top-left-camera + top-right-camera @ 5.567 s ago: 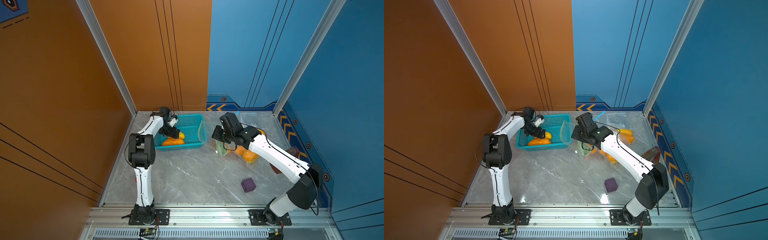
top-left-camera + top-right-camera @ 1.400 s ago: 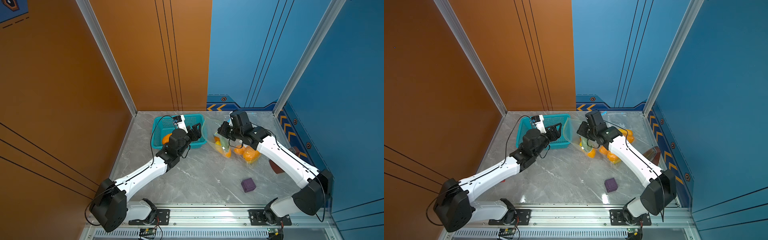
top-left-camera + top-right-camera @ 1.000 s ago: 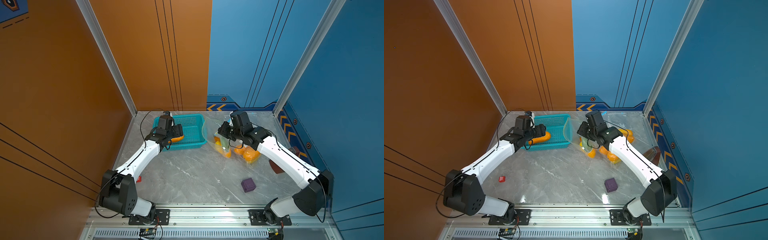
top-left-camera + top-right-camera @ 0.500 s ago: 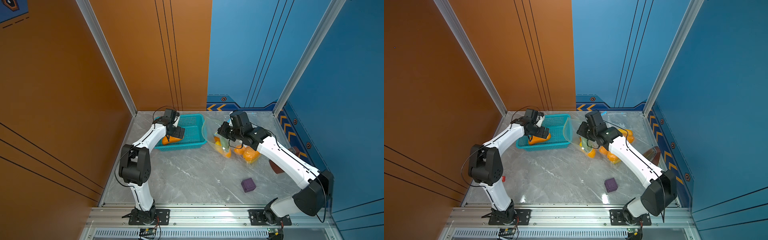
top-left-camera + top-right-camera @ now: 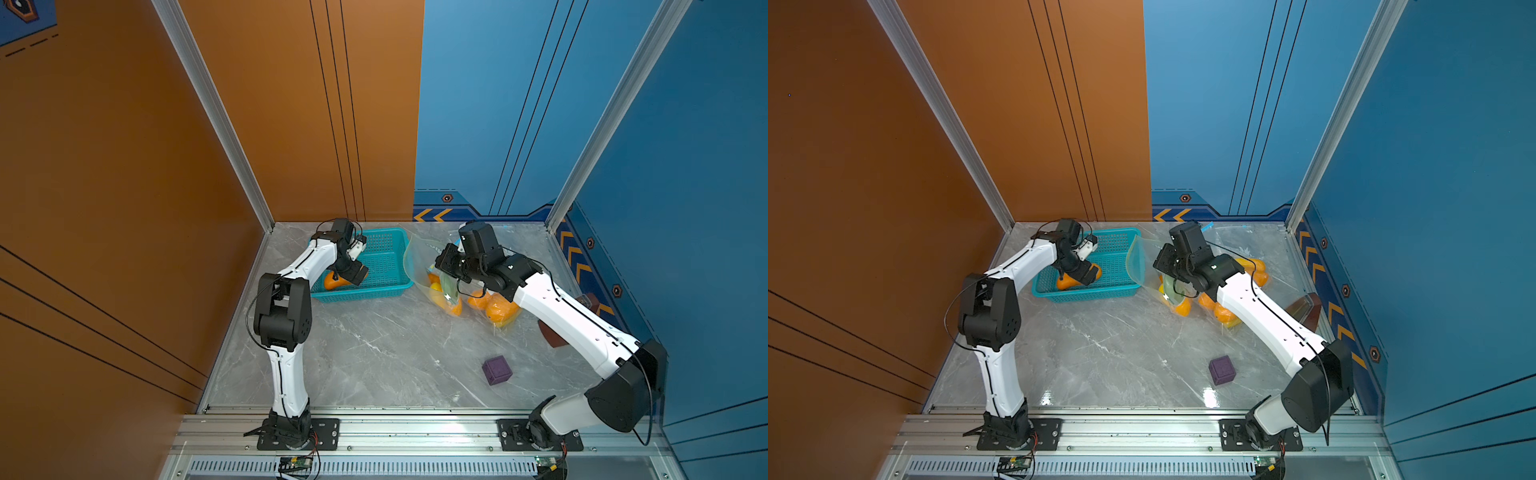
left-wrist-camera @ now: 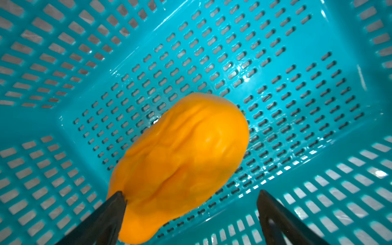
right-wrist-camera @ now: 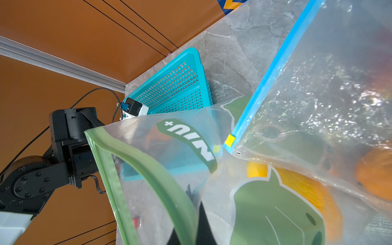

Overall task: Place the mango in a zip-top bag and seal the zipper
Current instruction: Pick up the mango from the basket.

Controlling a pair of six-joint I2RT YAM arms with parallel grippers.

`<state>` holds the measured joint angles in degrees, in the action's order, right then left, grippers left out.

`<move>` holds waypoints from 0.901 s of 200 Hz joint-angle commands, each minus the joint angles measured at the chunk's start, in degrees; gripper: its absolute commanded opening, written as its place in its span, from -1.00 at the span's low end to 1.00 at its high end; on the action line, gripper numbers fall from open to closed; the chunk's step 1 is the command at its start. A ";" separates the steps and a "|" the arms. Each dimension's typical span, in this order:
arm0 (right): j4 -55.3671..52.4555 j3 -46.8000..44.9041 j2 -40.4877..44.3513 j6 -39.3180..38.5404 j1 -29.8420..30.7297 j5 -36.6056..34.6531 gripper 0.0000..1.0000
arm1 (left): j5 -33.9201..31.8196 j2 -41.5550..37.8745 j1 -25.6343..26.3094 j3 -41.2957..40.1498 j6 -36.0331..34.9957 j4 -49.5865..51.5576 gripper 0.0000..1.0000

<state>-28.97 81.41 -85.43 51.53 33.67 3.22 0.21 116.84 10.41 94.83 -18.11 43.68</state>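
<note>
An orange mango (image 6: 180, 165) lies on the floor of the teal basket (image 6: 63, 53), seen in both top views (image 5: 330, 281) (image 5: 1064, 282). My left gripper (image 6: 191, 193) is open just above it; one fingertip (image 6: 118, 199) is at the mango's side, the other stands apart. My right gripper (image 7: 197, 224) is shut on the green zipper edge of a clear zip-top bag (image 7: 161, 161), holding its mouth up beside the basket (image 5: 419, 257). Orange fruit shows inside this bag (image 5: 451, 305).
A second clear bag with a blue zipper (image 7: 275, 63) lies under my right arm and holds oranges (image 5: 496, 309). A purple cube (image 5: 496, 370) sits near the front. A brown object (image 5: 1304, 309) lies by the right wall. Walls close in the far and side edges.
My left arm swung back from near the bag to the basket, and its gripper is open wide over the mango. The right arm and the bag's mouth have moved a little up and to the right.
</note>
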 commanded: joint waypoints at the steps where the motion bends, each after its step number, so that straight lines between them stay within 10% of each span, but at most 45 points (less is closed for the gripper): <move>1: -1.35 0.16 0.35 0.68 0.34 -1.36 -1.00 | -1.16 2.38 -0.55 2.75 -2.50 2.99 0.96; 108: -2.58 1.83 -1.32 -0.11 1.04 -1.68 -1.00 | -6.72 11.22 -0.38 12.15 -0.52 3.22 0.99; 180: -2.76 2.09 -1.84 -0.37 1.32 -1.86 -1.00 | -3.90 11.51 -0.21 14.59 3.02 3.08 -0.16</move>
<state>-29.61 81.49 -86.74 51.48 34.74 2.81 -5.43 128.20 10.39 107.46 -16.58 45.39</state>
